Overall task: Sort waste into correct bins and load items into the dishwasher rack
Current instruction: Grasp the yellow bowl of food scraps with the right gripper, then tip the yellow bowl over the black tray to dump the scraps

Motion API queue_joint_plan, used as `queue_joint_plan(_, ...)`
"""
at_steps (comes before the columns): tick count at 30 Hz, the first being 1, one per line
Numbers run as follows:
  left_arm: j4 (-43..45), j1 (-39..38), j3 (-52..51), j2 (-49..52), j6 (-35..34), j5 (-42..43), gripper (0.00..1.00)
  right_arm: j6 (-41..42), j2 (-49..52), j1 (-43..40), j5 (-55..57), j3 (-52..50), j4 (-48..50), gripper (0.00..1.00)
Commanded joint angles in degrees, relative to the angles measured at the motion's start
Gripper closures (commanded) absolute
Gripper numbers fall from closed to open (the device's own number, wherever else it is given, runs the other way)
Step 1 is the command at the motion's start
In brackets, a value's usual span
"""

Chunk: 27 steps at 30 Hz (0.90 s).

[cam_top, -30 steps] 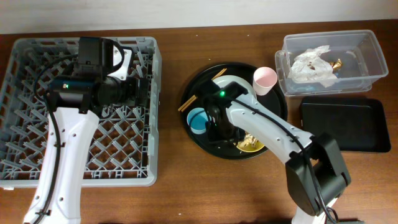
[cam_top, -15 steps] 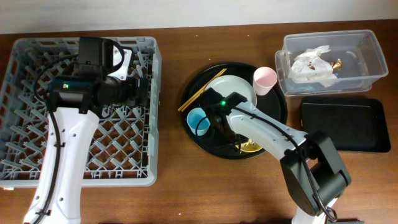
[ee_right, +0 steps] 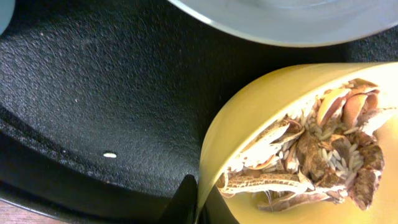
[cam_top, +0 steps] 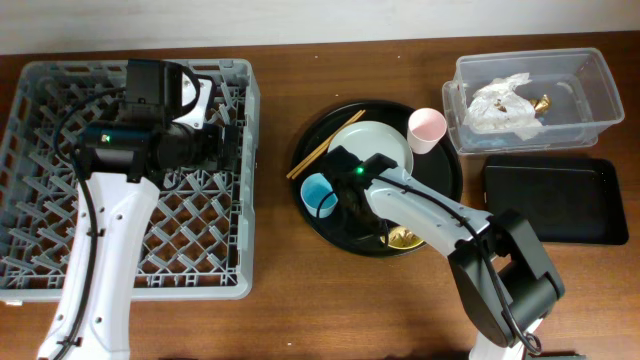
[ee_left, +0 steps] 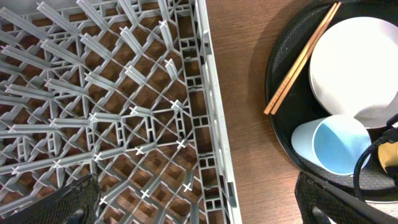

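- Overhead, the left arm (cam_top: 100, 240) runs up the left of the frame over the dishwasher rack (cam_top: 130, 288). Its wrist sits near the rack's upper right corner.
- Its own camera shows the left hand (ee_left: 199, 196) spread wide and holding nothing. Its dark fingers (ee_left: 68, 205) sit at the bottom corners of the frame, above the lattice by the rack's right wall.
- The right arm (cam_top: 430, 205) reaches from the lower right to mid-frame, bent over the round black tray (cam_top: 445, 175), and covers its own hand in that view.
- Only the right wrist view shows the right hand (ee_right: 199, 202). It pinches the rim of the yellow bowl (ee_right: 249, 118), with one dark finger (ee_right: 183, 199) outside the wall and a dark sliver inside.
- That view also shows food scraps (ee_right: 311, 162) heaped in the bowl, and the plate (ee_right: 280, 18) just beyond it. Overhead, only an edge of the bowl peeks out from under the arm.
- The left wrist view catches the chopsticks (ee_left: 301, 59) and the light-blue cup (ee_left: 329, 146) on the round tray.
- Only the overhead view takes in the pink cup (cam_top: 427, 130) and, at the upper right, the clear tub (cam_top: 605, 100) with the crumpled tissue (cam_top: 500, 100) in it. The flat black tray (cam_top: 555, 200) sits just below the tub on the bench (cam_top: 280, 310).
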Motion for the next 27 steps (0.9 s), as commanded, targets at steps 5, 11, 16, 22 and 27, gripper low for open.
queue_joint_plan(5, 0.1, -0.1, 1.2, 0.1, -0.3, -0.2, 0.01, 0.5, -10.4, -0.2, 2.0, 5.0, -5.8, 0.96)
queue_joint_plan(11, 0.1, 0.2, 1.2, 0.1, -0.3, -0.2, 0.01, 0.7, -25.1, -6.8, -0.2, 5.0, -10.3, 0.96)
queue_joint_plan(16, 0.1, 0.1, 1.2, 0.1, -0.3, -0.2, 0.01, 0.2, -34.2, -17.2, -1.4, 4.9, -13.4, 0.96)
queue_joint_plan(22, 0.1, 0.2, 1.2, 0.1, -0.3, -0.2, 0.01, -7.1, -35.3, -28.0, -2.1, 4.3, -16.3, 0.96)
queue_joint_plan(27, 0.1, 0.2, 1.2, 0.1, -0.3, -0.2, 0.01, -14.9, -35.3, -38.3, -10.9, 1.4, -10.9, 0.96)
